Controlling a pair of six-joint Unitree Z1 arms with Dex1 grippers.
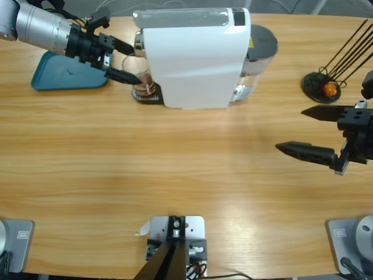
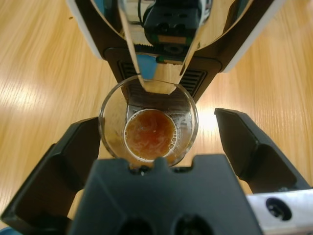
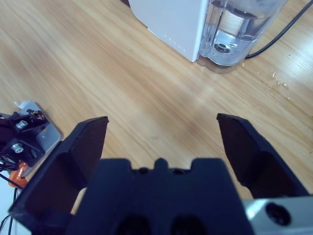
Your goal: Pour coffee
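Observation:
A clear glass (image 2: 108, 128) stands on the drip tray under the spout of the white coffee machine (image 1: 195, 58). At its bottom lies the coffee (image 2: 149, 134), a shallow brown pool with foam at the edge. My left gripper (image 2: 156, 120) is open, one jaw on each side of the glass; the left jaw is close to its wall and the right jaw stands apart. From above, the glass (image 1: 140, 79) shows between the left gripper's (image 1: 135, 64) jaws. Far to the right, my right gripper (image 1: 291, 129) hangs open over bare table, holding nothing.
A blue tray (image 1: 64, 76) lies under the left arm. The machine's clear water tank (image 3: 239, 29) is at its right end, with a cable beyond. A black wire capsule stand (image 1: 323, 84) holding an orange capsule sits at the back right.

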